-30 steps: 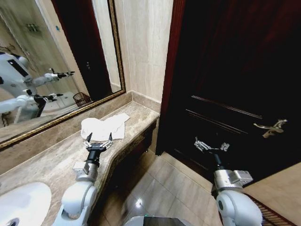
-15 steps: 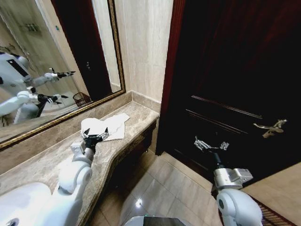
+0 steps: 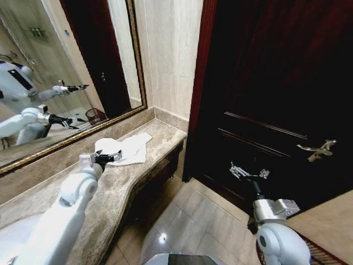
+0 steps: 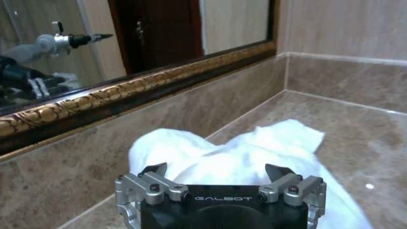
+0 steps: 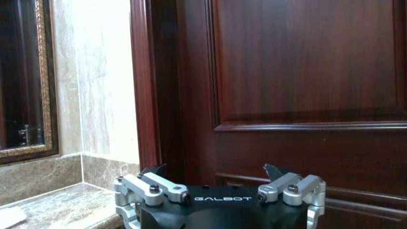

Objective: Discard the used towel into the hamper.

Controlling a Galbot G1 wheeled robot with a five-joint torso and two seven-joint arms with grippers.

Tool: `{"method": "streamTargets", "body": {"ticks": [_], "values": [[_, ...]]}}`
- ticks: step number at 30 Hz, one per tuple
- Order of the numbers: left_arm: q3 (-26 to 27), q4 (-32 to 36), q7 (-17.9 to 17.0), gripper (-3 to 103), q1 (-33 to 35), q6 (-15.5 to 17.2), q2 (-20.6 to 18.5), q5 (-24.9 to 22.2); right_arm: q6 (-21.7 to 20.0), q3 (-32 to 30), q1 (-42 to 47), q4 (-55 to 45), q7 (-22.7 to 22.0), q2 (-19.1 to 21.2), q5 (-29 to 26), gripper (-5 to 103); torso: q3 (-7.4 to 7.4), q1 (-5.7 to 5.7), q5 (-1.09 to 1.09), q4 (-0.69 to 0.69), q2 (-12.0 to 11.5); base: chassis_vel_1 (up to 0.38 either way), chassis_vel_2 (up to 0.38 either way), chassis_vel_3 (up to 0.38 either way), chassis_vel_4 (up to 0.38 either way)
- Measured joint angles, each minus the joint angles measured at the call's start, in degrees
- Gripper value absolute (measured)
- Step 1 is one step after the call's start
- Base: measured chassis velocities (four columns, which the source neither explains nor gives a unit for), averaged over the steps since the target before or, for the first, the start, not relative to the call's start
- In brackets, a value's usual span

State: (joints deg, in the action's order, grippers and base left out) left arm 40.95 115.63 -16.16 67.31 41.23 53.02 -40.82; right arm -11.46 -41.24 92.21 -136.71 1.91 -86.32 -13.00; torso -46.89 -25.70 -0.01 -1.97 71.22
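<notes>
The used towel (image 3: 128, 148) is a crumpled white cloth lying on the marble counter (image 3: 162, 134) near the wall corner. My left gripper (image 3: 108, 158) reaches along the counter and stands open at the towel's near left edge. In the left wrist view its fingertips (image 4: 153, 169) are spread apart just short of the towel (image 4: 254, 157), with nothing between them. The hamper (image 3: 96, 116) shows as a small dark basket reflected in the mirror. My right gripper (image 3: 248, 172) hangs open in front of the dark door, low and away from the counter.
A gold-framed mirror (image 3: 71, 137) runs along the back of the counter. A white basin (image 3: 5, 245) sits at the counter's near left end. A dark wooden door (image 3: 276, 83) with a metal handle (image 3: 317, 150) stands to the right. Tiled floor (image 3: 187, 221) lies below.
My left arm has stretched forward and swung leftward over the counter, lowering its open gripper at the towel's near edge and turning it to point more rightward across the towel. The right arm has barely moved.
</notes>
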Motion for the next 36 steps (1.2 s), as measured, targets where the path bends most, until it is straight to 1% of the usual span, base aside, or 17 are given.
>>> {"method": "streamTargets", "body": {"ticks": [5, 7, 8, 10, 11, 12, 13, 14, 16, 18, 21, 22, 23, 24, 25, 29, 36], "values": [[-1.8, -4.1, 0.8, 100, -4.3, 0.6, -2.2, -0.7, 0.0, 0.0, -0.3, 0.5, -0.1, 0.0, 0.2, 100, 0.0, 0.0, 0.0, 0.01, 0.0, 0.0, 0.0, 0.0, 0.0], [-2.8, -7.1, 5.2, 100, -7.3, 1.1, -3.5, -0.4, 0.0, 0.1, -0.7, 0.8, -0.3, 0.1, 0.5, 100, 0.0, 0.0, -0.01, 0.01, 0.0, 0.0, 0.0, 0.0, 0.0], [-2.8, -7.1, 5.2, 100, -7.3, 1.1, -3.5, -0.4, 0.0, 0.1, -0.7, 0.8, -0.3, 0.1, 0.5, 100, 0.0, 0.0, -0.01, 0.01, 0.0, 0.0, 0.0, 0.0, 0.0], [-3.2, -10.1, 12.3, 100, -8.8, 1.2, -5.3, 2.2, 0.0, 0.1, -1.4, 1.4, -0.5, 0.5, 0.7, 100, 0.0, 0.0, 0.02, 0.02, 0.0, 0.0, 0.0, 0.0, 0.0], [-3.2, -11.0, 14.9, 100, -8.7, 1.2, -6.1, 3.8, 0.0, 0.1, -1.7, 1.7, -0.6, 0.7, 0.7, 100, 0.0, -0.01, -0.01, 0.02, 0.0, 0.0, 0.0, 0.0, 0.0], [-3.2, -11.0, 14.9, 100, -8.7, 1.2, -6.1, 3.8, 0.0, 0.1, -1.7, 1.7, -0.6, 0.7, 0.7, 100, 0.0, -0.01, -0.01, 0.02, 0.0, 0.0, 0.0, 0.0, 0.0], [-3.0, -12.2, 19.2, 100, -8.5, 1.2, -7.2, 6.0, 0.0, 0.1, -2.0, 2.0, -0.6, 0.9, 0.7, 100, 0.0, -0.01, -0.01, 0.0, 0.0, 0.0, 0.0, 0.0, 0.0], [-2.8, -12.9, 21.8, 100, -8.4, 1.2, -7.8, 7.2, 0.0, 0.1, -2.1, 2.2, -0.7, 1.0, 0.8, 100, 0.0, 0.0, 0.01, 0.0, 0.0, 0.0, 0.0, 0.0, 0.0], [-2.6, -14.0, 24.9, 100, -8.1, 1.2, -8.5, 8.4, 0.0, 0.1, -2.3, 2.7, -0.7, 1.1, 0.9, 100, 0.01, 0.0, 0.01, -0.01, 0.0, 0.0, 0.0, 0.0, 0.0], [-2.6, -14.6, 26.3, 100, -8.0, 1.1, -8.8, 8.8, 0.0, 0.1, -2.3, 3.0, -0.7, 1.1, 1.1, 100, 0.01, 0.0, 0.01, 0.0, 0.0, 0.0, 0.0, 0.0, 0.0], [-3.1, -17.0, 32.2, 100, -8.6, 1.1, -9.5, 10.6, 0.2, 0.3, -2.5, 3.6, -0.7, 0.9, 1.6, 100, 0.01, 0.01, 0.01, -0.01, 0.0, 0.0, 0.0, 0.0, 0.0], [-3.1, -17.0, 32.2, 100, -8.6, 1.1, -9.5, 10.6, 0.2, 0.3, -2.5, 3.6, -0.7, 0.9, 1.6, 100, 0.01, 0.01, 0.01, -0.01, 0.0, 0.0, 0.0, 0.0, 0.0], [-3.3, -17.9, 34.5, 100, -9.3, 1.1, -9.6, 11.8, 0.3, 0.4, -2.5, 3.8, -0.7, 0.8, 1.7, 100, 0.01, 0.01, 0.01, -0.01, 0.0, 0.0, 0.0, 0.0, 0.0], [-3.5, -19.2, 38.5, 100, -10.4, 1.1, -9.6, 14.3, 0.4, 0.4, -2.6, 4.0, -0.6, 0.7, 1.8, 100, 0.01, 0.01, 0.01, 0.0, 0.0, 0.0, 0.0, 0.0, 0.0], [-3.7, -19.9, 40.4, 100, -11.0, 1.0, -9.8, 15.8, 0.5, 0.4, -2.5, 4.0, -0.6, 0.7, 1.9, 100, 0.01, 0.01, 0.01, 0.01, 0.0, 0.0, 0.0, 0.0, 0.0], [-4.9, -21.8, 42.1, 100, -12.9, 1.0, -9.7, 18.3, 0.6, 0.3, -2.4, 4.0, -0.6, 0.8, 1.9, 100, 0.01, 0.01, 0.01, 0.01, 0.0, 0.0, 0.0, 0.0, 0.0], [-6.7, -24.3, 41.3, 100, -14.9, 0.9, -8.4, 18.7, 0.7, 0.1, -2.3, 4.1, -0.6, 0.9, 2.0, 100, 0.01, 0.01, 0.03, 0.0, 0.0, 0.0, 0.0, 0.0, 0.0]]}}
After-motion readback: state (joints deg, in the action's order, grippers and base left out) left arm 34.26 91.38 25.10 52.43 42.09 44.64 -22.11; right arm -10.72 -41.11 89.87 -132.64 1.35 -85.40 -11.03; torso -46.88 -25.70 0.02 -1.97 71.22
